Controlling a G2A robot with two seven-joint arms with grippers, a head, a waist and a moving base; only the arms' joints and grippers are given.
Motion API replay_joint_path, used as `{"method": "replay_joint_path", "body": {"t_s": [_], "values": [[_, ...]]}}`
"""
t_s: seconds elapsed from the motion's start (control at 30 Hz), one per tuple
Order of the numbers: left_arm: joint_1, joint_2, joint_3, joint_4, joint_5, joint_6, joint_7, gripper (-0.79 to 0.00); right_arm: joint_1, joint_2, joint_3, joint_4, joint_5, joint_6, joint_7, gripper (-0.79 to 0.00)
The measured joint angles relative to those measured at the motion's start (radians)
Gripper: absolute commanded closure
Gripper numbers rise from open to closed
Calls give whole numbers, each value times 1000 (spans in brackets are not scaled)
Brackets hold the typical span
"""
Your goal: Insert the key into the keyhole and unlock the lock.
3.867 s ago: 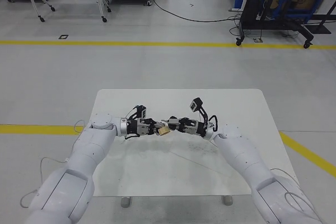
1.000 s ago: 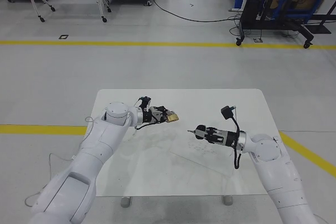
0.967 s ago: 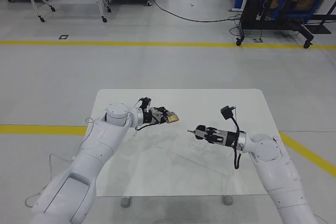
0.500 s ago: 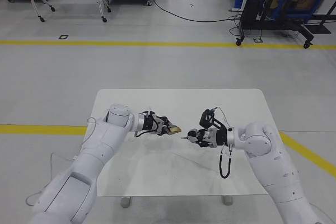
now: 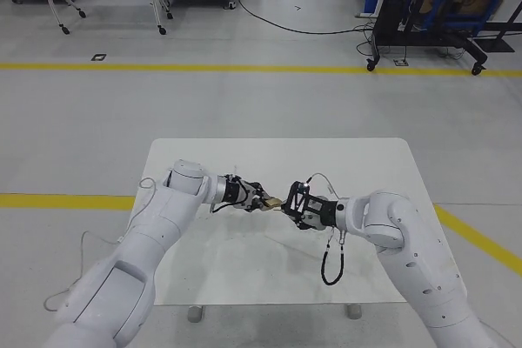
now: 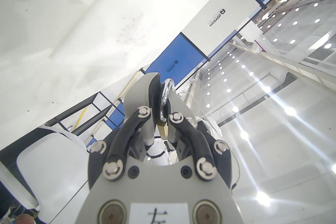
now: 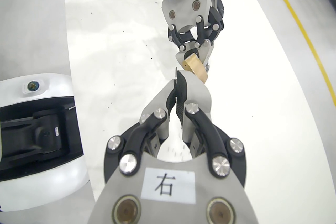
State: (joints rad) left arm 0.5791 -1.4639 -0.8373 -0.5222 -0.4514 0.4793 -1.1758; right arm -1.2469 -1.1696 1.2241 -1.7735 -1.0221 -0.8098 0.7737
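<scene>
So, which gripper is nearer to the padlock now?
Left. The left gripper is shut on the padlock, holding it by its shackle. The right gripper, shut on the key, is just in front of the padlock's body.

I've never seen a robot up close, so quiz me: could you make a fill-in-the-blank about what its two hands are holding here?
The left gripper is shut on a brass ____. The right gripper pinches a thin metal ____. Both hang above a ____ table.
Missing words: padlock, key, white.
</scene>
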Motion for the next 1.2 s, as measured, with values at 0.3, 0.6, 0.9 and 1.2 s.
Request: {"method": "replay_joint_path", "body": {"t_s": [0.3,0.6,0.9,1.2], "values": [[-9,-6,-36,62,-110,15,-103,0,-5,1,0,-7,3,-1,-5,0],[-31,-16,-31,107,-124,25,-129,0,-48,22,19,-144,-58,-2,52,0],[-34,-28,4,103,-61,-18,-86,0,-13,30,-5,-161,-102,55,119,0],[-30,-39,23,102,-36,-27,-75,0,69,25,-113,-124,-156,93,224,0]]}}
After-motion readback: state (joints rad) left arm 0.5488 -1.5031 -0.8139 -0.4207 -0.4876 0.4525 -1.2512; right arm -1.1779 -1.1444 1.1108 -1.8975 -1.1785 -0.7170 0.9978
